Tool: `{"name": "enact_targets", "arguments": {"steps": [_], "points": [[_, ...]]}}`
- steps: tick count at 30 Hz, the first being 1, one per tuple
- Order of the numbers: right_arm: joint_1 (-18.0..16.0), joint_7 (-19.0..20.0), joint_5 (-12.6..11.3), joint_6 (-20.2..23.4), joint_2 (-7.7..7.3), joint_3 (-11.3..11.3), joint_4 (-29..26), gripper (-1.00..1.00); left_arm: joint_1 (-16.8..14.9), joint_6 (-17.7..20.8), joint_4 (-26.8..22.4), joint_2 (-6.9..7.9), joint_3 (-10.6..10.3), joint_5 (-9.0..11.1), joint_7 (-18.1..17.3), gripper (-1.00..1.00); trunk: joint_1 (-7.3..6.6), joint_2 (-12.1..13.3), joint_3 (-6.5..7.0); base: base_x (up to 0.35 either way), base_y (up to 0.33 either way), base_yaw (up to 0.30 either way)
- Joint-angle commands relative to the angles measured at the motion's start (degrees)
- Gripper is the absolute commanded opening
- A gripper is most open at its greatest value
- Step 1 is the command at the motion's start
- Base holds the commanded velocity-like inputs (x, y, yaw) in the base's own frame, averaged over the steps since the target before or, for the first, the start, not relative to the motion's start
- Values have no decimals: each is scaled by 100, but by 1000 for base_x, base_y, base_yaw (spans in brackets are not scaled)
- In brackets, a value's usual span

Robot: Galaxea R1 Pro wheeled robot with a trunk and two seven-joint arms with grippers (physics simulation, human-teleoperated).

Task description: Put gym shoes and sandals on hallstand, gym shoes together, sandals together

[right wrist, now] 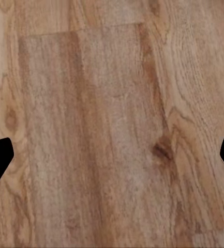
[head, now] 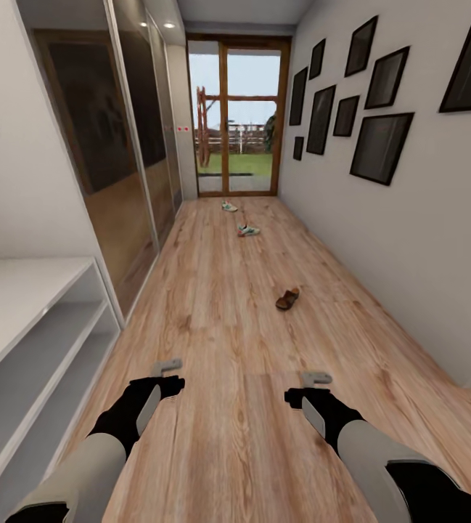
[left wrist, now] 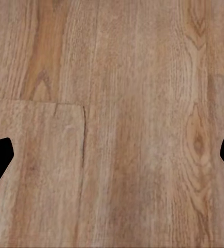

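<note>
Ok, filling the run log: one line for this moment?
stage: start | left claw: open, empty | right claw: open, empty | sandal, two gym shoes: on floor | hallstand: bare

Ahead of us the corridor floor [head: 213, 327] runs open between the hallstand [head: 25, 341] and dark glass wardrobe [head: 112, 167] on our left and the picture-hung wall [head: 409, 240] on our right. Only three small things lie on it: a brown sandal [head: 287, 298] near the middle, and two gym shoes [head: 247, 230] far down, near the glass door [head: 236, 116]. Beneath both grippers we see bare planks, fingers spread wide, nothing between them.
</note>
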Motion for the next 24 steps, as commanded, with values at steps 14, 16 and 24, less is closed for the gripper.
{"name": "enact_targets", "arguments": {"steps": [14,16,24], "points": [[0,14,0,-1,8,1,13,100,0,-3,8,2,8,0,0,100,0,0,0,350,25,0],[0,14,0,-1,8,1,14,100,0,-7,13,4,8,-2,0,100,0,0,0,350,69,0],[0,14,0,-1,9,1,19,100,0,-10,17,5,9,-7,-6,100,0,0,0,350,72,0]]}}
